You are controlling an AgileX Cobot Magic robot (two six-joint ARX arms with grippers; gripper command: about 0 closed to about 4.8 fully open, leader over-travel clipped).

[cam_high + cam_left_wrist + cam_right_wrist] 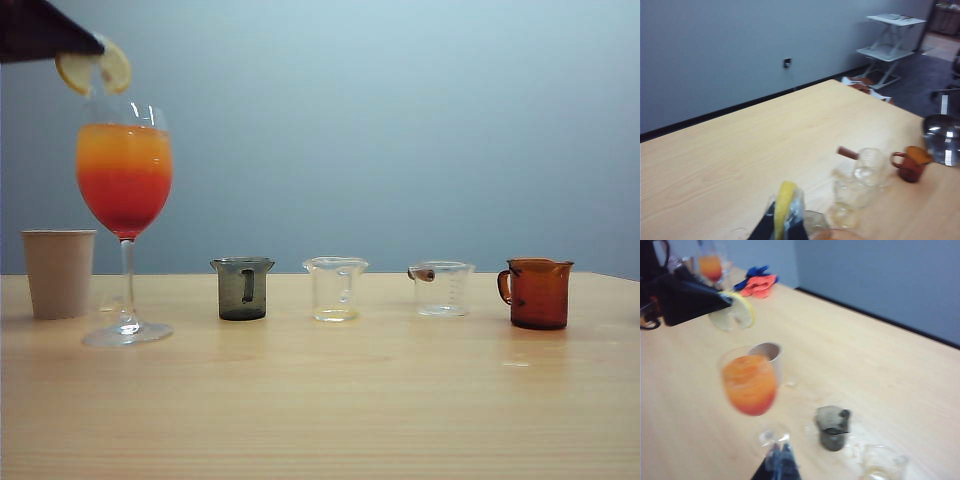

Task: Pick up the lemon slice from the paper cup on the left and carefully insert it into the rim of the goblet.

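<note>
The goblet (124, 180) stands at the table's left, its drink orange over red. Just above its rim hangs the lemon slice (112, 70), pinched by my left gripper (95, 48), which comes in from the upper left. In the left wrist view the slice (784, 210) stands edge-on between the shut fingers of that gripper (786, 200). The paper cup (58, 272) sits left of the goblet and a little behind it. My right gripper (781, 460) is shut on nothing, off to the goblet's (749, 385) side; the exterior view does not show it.
Right of the goblet stand a dark grey jug (242, 288), two clear jugs (335, 288) (442, 288) and an amber jug (537, 293) in a row. In the right wrist view another orange drink (710, 266) and red and blue cloth (759, 284) lie at the table's end.
</note>
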